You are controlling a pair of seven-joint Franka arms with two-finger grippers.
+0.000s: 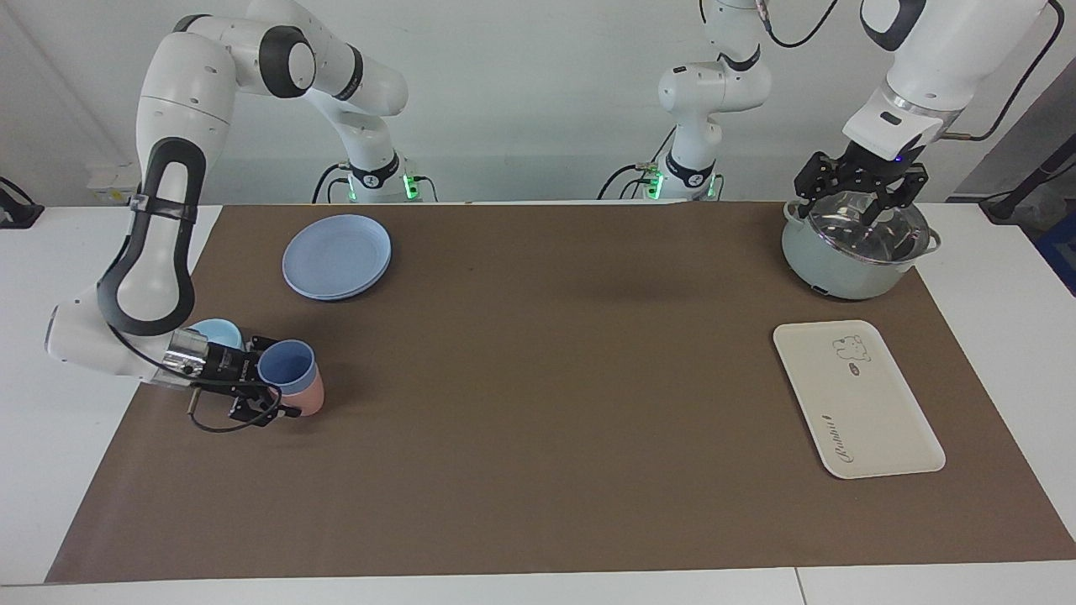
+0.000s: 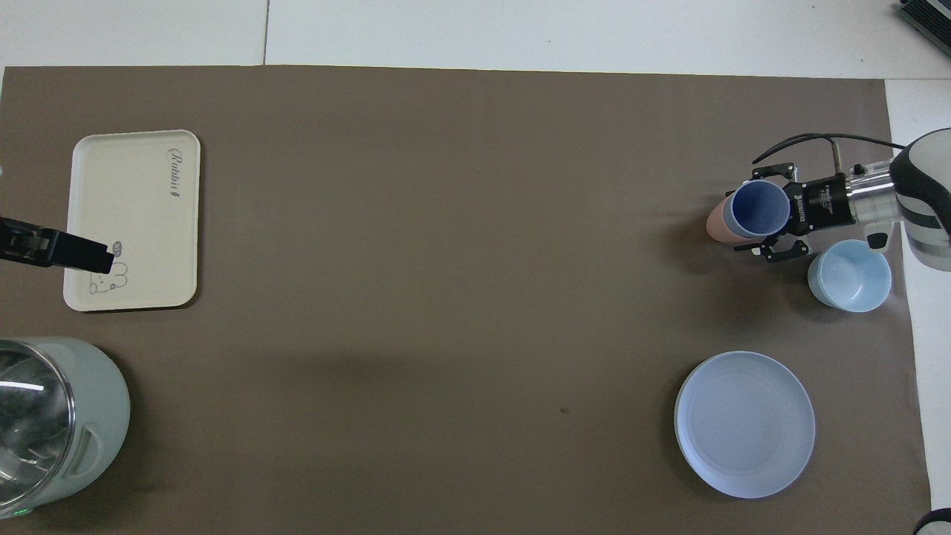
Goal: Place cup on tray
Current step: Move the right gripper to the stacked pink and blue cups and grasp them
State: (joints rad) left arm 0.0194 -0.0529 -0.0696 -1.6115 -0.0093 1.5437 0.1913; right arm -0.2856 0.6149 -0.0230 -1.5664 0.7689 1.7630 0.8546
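Note:
The periwinkle-blue cup (image 1: 286, 368) (image 2: 758, 208) sits nested in a pink cup (image 1: 313, 397) (image 2: 715, 224) at the right arm's end of the mat. Both stand upright, mouth up. My right gripper (image 1: 280, 378) (image 2: 753, 212) comes in low from the side, its fingers open on either side of the blue cup's rim. The cream tray (image 1: 857, 412) (image 2: 134, 208) lies flat and bare at the left arm's end. My left gripper (image 1: 859, 200) hangs open high over the tray and waits.
A pale green pot (image 1: 841, 269) (image 2: 96, 401) stands nearer to the robots than the tray. A light-blue bowl (image 1: 214, 332) (image 2: 851, 275) sits right beside the right gripper. The round blue plate (image 1: 336, 256) (image 2: 743, 423) lies nearer to the robots than the cups.

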